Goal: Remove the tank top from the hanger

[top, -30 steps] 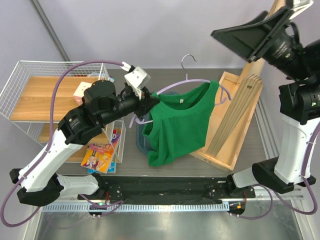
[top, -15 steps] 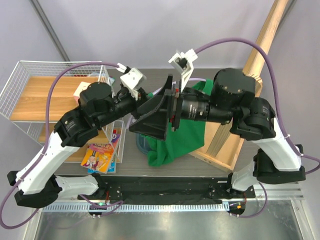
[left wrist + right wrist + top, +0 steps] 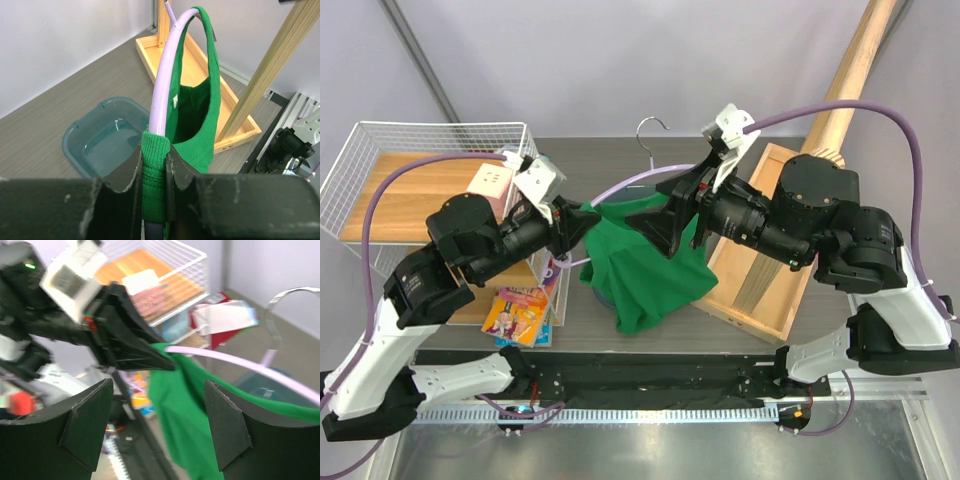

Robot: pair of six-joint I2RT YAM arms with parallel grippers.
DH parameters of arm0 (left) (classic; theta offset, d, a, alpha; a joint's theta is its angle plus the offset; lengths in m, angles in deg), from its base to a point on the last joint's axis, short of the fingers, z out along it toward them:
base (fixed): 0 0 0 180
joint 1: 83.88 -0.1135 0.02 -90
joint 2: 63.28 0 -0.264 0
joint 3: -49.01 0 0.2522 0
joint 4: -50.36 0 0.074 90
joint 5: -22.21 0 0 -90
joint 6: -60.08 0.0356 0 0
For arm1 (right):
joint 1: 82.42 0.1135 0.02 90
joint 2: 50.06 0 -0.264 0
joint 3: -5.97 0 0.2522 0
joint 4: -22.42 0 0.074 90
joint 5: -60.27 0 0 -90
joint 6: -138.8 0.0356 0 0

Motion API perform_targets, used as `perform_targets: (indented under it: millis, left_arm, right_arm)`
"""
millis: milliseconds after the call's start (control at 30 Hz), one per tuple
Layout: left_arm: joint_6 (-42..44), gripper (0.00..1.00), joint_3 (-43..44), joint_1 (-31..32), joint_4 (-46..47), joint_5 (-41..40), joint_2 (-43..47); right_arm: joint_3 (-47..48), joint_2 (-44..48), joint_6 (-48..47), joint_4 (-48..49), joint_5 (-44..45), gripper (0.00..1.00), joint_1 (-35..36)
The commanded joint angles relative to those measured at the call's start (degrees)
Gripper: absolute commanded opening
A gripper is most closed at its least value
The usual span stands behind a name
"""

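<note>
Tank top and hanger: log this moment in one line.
left gripper: shut on tank top strap over hanger | right gripper: open, near hanger | tank top: on hanger

Top view: right gripper [image 3: 667, 222] covered the hanger's [image 3: 636, 177] 3 o'clock arm and the tank top [image 3: 642, 275] strap there. Teal bin [image 3: 598, 285] was mostly hidden under the fabric.
Left wrist: hanger end was buried in green cloth between the left gripper [image 3: 154, 172] fingers, and the hanger top was cut off at 12 o'clock.
Right wrist: background was motion-blurred. Hook [image 3: 274, 302] was a faint smear at 2 o'clock, and the hanger arm was cut off at 3 o'clock.
</note>
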Motion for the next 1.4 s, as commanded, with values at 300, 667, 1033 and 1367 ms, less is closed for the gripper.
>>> perform_targets:
  millis: [300,667,1033,1367]
  left_arm:
    - [-2.03,0.0,4.59,0.05,-2.68,2.37,4.51]
    - [-2.91,0.0,5.82,-0.04,-1.98,12.2,6.18]
    - [-2.65,0.0,7.05,-0.04,-2.16,14.06,6.71]
    - [-2.82,0.0,7.23,0.05,-3.03,10.72,7.41]
  right_arm:
    - [-5.21,-0.96,-22.5,1.37,9.68,0.74,0.17]
    - [-7.41,-0.6,-26.11,1.47,-0.87,0.59,0.17]
    - [-6.27,-1.13,-29.27,5.07,1.14,0.46,0.17]
    - [-8.2,1.32,-35.16,6.12,2.82,0.47,0.17]
